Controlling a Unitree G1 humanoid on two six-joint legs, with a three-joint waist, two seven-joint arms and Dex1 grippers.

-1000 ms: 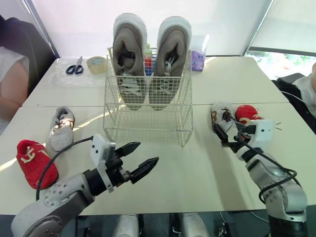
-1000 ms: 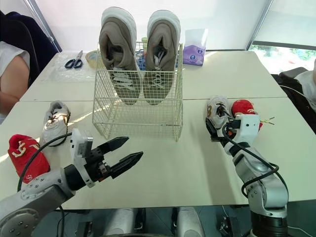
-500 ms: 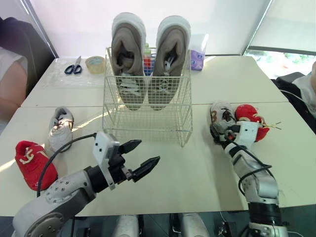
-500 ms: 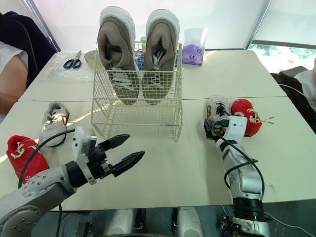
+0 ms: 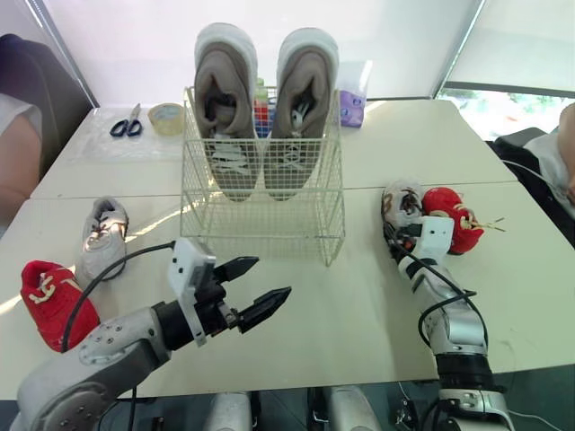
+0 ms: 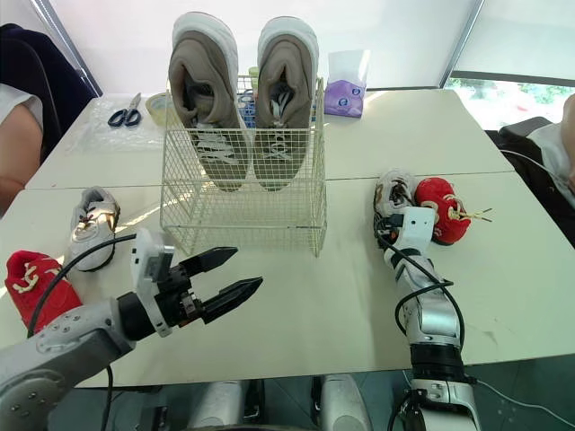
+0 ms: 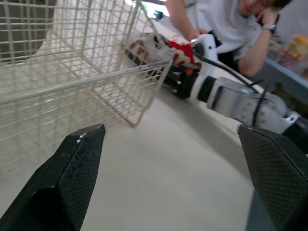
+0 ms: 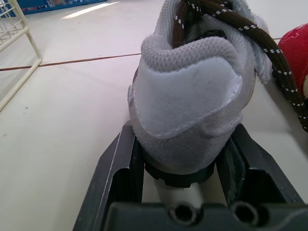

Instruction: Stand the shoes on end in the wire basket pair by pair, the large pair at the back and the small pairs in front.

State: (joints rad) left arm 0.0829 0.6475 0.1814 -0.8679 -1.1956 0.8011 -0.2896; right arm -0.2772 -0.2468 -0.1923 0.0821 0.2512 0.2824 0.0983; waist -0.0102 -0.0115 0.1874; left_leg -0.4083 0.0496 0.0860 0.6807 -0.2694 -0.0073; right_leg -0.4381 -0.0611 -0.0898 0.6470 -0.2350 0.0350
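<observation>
Right of the wire basket (image 6: 243,220), on the counter (image 6: 341,305), the small grey shoe (image 8: 185,103) has its heel clamped between the right gripper's (image 8: 180,161) fingers. Light and soft, it should lift by that padded heel. A red shoe (image 6: 438,205) crowds it; the left gripper (image 6: 248,268) hovers before the basket, fingers apart.

Large pair (image 5: 220,90) in basket (image 5: 260,224), small shoes (image 5: 101,235) flanking.

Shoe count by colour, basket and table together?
Large taupe shoes, in the wire basket: 2
Small grey shoes: 2, one gripped by the right hand
Small red shoes: 2
Total: 6
</observation>
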